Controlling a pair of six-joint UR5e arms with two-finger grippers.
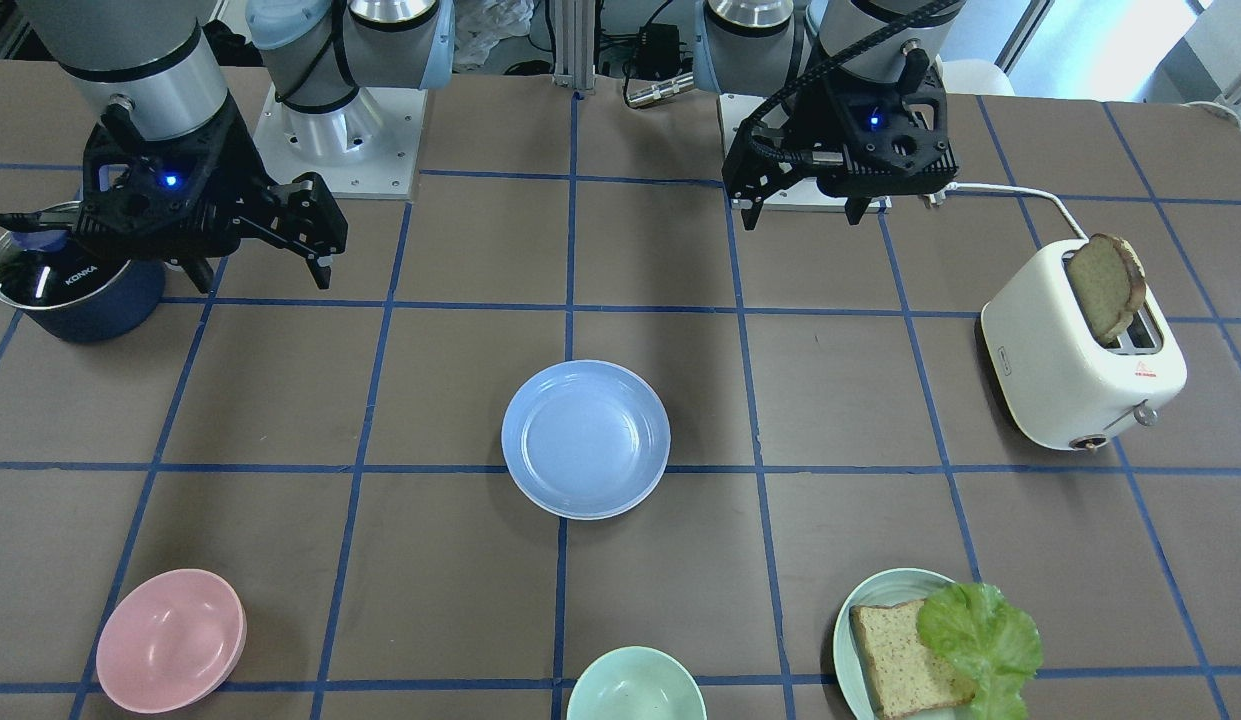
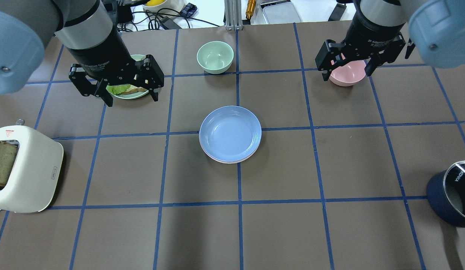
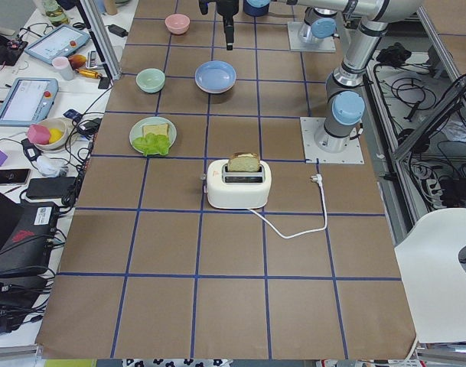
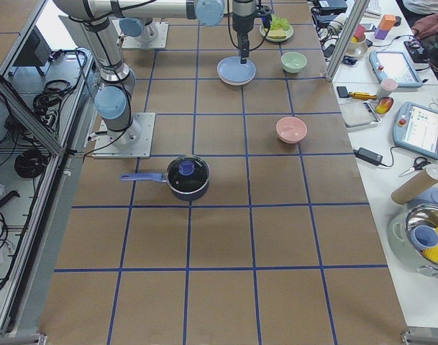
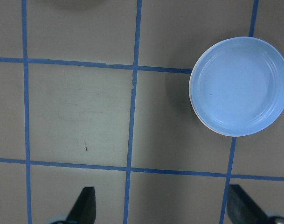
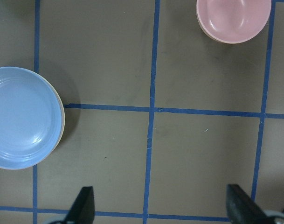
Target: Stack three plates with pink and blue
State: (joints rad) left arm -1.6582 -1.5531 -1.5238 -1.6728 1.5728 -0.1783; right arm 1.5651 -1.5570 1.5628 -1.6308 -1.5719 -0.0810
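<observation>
Since no loose plate lay anywhere else on the desk (image 2: 329, 232), the stacking looked finished. The sensible way to close the step was to keep both arms high and well apart from the pile, with no sweep across it. The light blue plate (image 2: 230, 133) sat on top at the centre of the desk, empty. A thin pale pink rim (image 2: 225, 161) peeked out beneath it on the robot's side, so the pile seemed slightly off-centre. Whether a third plate lay under that could not be told. The left jaws hung apart with nothing between them, raised between the blue plate and the toaster. The mint-green plate (image 1: 880, 590) carried a bread slice (image 1: 905, 665) and a lettuce leaf (image 1: 980, 640). The right jaws were likewise spread and empty, up between the blue plate and the saucepan. The pink bowl (image 1: 170, 640) held nothing. The mint bowl (image 2: 215, 56) was empty too. A second bread slice (image 1: 1105, 285) stood in the slot of the white toaster (image 1: 1070, 370). The lidded navy saucepan (image 1: 70, 290) hid its contents.
</observation>
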